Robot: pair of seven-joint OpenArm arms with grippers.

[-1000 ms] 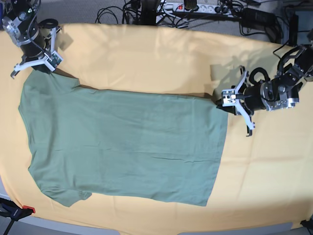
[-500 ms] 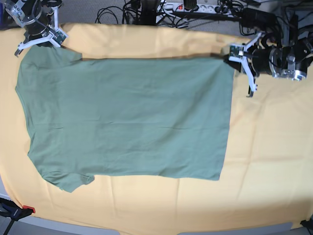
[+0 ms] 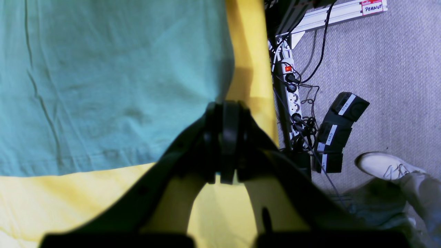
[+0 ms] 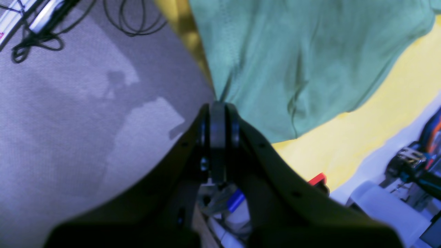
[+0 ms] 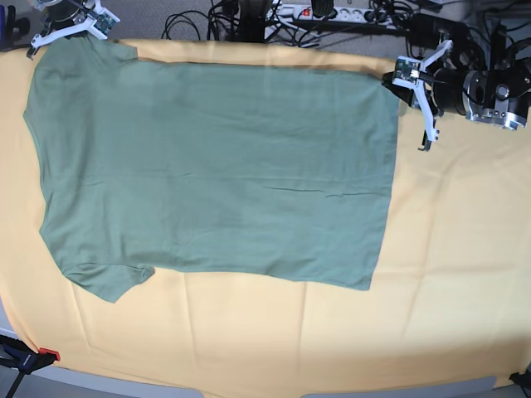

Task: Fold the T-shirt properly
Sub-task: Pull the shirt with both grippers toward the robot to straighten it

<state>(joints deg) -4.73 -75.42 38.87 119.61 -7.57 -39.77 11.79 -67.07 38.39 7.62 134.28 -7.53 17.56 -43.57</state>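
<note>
The sage-green T-shirt [image 5: 216,166] is spread out with its far edge held up in the air and its near part on the yellow-orange cloth [image 5: 448,290], sleeves at the left, hem at the right. My left gripper [image 5: 397,81] is shut on the far hem corner at the back right. In the left wrist view its fingers [image 3: 225,113] pinch that corner of the T-shirt [image 3: 103,75]. My right gripper [image 5: 81,31] is shut on the far sleeve at the back left edge. In the right wrist view the gripper [image 4: 217,110] pinches the T-shirt [image 4: 293,58] above the grey floor.
A power strip [image 5: 332,12] and tangled cables lie behind the table's back edge. Black adapters [image 3: 341,120] and a person's white shoe [image 3: 386,165] are on the floor by my left arm. A red-tipped clamp [image 5: 46,356] sits at the front left corner.
Both grippers have drawn the shirt's far edge toward the back of the table. The shirt has opened out wider and flatter, its far edge now up above the cloth's back edge.
</note>
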